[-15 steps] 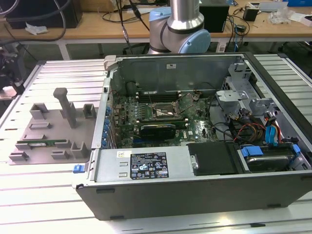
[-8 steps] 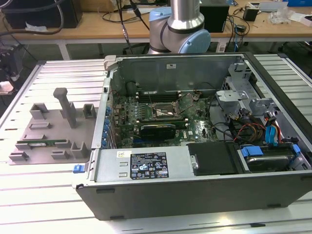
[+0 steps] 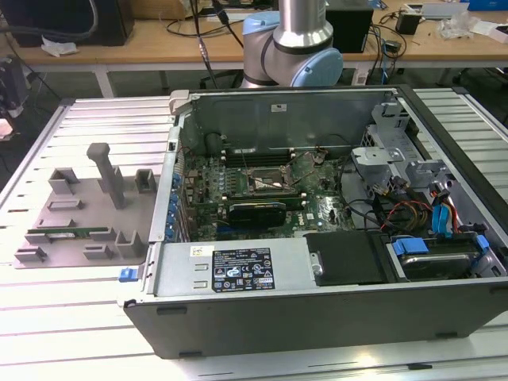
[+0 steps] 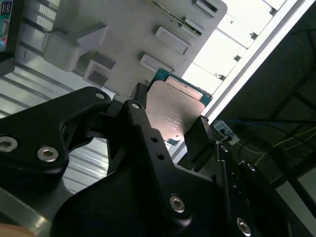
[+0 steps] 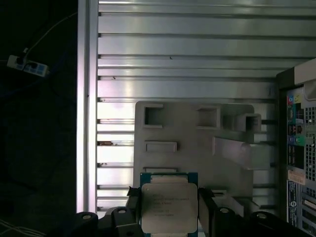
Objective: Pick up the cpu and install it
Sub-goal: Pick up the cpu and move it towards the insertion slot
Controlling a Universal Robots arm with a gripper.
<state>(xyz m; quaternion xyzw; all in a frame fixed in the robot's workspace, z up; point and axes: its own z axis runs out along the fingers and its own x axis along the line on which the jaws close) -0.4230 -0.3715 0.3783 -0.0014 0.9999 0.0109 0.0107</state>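
Observation:
My gripper (image 5: 169, 211) is shut on the cpu (image 5: 169, 200), a flat square chip with a silvery top and a thin green rim, pinched between two black fingers (image 5: 132, 197) at opposite edges. In the second wrist view the cpu (image 4: 174, 109) sits the same way in the gripper (image 4: 170, 118). It hangs well above the grey fixture plate (image 5: 197, 143) on the slatted table. In the exterior view the arm (image 3: 294, 48) rises at the back, and the square socket frame (image 3: 266, 181) lies on the motherboard inside the open computer case (image 3: 317, 278).
The grey fixture plate (image 3: 79, 214) lies at the exterior view's left of the case and carries a tall post (image 3: 107, 171) and a green memory stick (image 3: 67, 234). Drive bays and coloured cables (image 3: 429, 214) fill the case's right side. Workbenches stand behind.

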